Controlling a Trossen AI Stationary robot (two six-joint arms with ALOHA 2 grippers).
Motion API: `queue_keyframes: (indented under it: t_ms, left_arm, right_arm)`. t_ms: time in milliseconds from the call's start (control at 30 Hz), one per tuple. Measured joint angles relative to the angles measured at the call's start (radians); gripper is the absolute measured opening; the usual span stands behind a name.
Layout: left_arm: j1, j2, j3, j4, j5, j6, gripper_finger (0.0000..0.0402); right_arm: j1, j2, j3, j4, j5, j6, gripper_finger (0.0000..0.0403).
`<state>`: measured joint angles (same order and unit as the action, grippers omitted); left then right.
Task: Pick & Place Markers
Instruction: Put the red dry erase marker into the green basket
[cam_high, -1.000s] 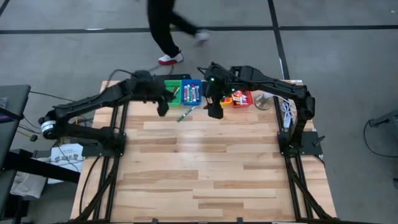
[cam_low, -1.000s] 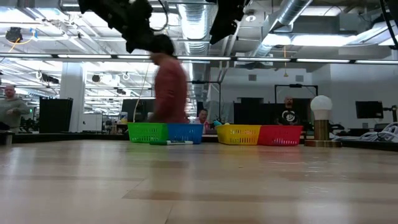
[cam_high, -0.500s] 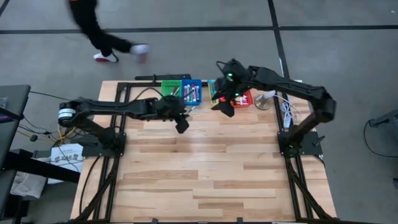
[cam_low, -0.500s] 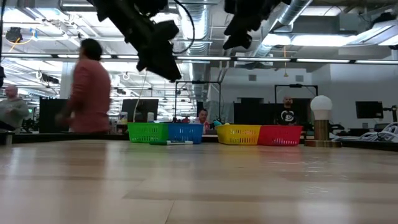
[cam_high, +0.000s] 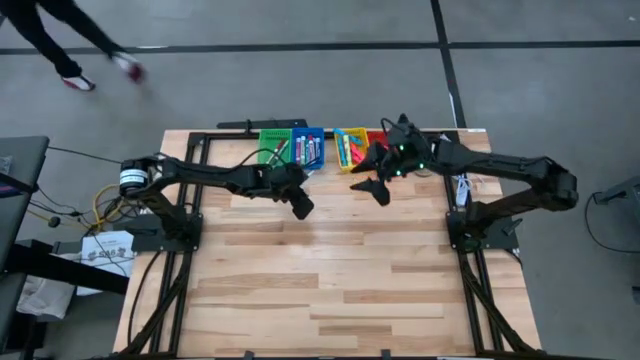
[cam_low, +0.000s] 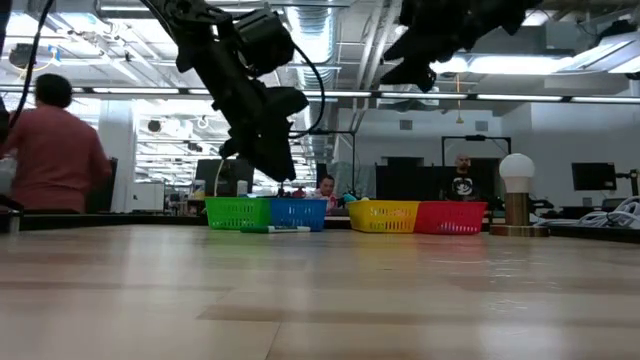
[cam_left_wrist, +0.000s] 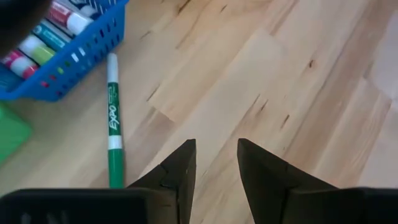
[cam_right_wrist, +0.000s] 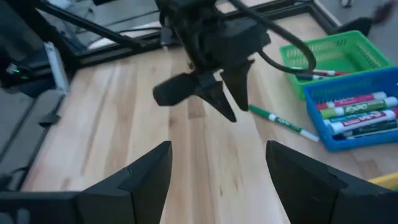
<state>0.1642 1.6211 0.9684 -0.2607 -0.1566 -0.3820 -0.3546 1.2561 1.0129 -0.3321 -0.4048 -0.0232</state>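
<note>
A green marker (cam_left_wrist: 113, 121) is left lying on the table, just beside the blue bin (cam_left_wrist: 74, 53). The left gripper (cam_left_wrist: 214, 163) is held above it, open and empty, likely for grabbing. The right gripper (cam_right_wrist: 217, 168) is held wide open, empty too.

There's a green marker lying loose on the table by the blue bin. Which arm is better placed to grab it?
Likely the left. The left gripper is open right beside the green marker. The right gripper, also open, sits farther off by the yellow bin.
</note>
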Motion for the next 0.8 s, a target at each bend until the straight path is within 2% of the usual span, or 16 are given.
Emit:
queue_keyframes:
  t_ms: [100,200,400,667,800]
  left_arm:
    - [0.002,0.017,0.0,0.028,0.0,-0.023,0.0117]
    - [0.013,0.041,0.0,0.067,0.0,-0.118,0.0117]
    - [0.039,0.088,0.0,0.071,-0.013,-0.227,0.0117]
    - [0.07,0.092,0.0,0.06,-0.018,-0.211,0.0117]
    - [0.075,0.092,0.0,0.039,-0.075,-0.151,0.0117]
  right_arm:
    - [0.034,-0.009,-0.056,0.039,0.056,0.005,0.0249]
    - [0.064,-0.011,-0.1,0.091,0.093,0.005,0.0249]
    - [0.08,-0.012,-0.119,0.104,0.095,0.008,0.0249]
    - [0.078,-0.012,-0.119,0.103,0.094,0.01,0.0249]
    - [0.078,-0.012,-0.119,0.103,0.094,0.016,0.0249]
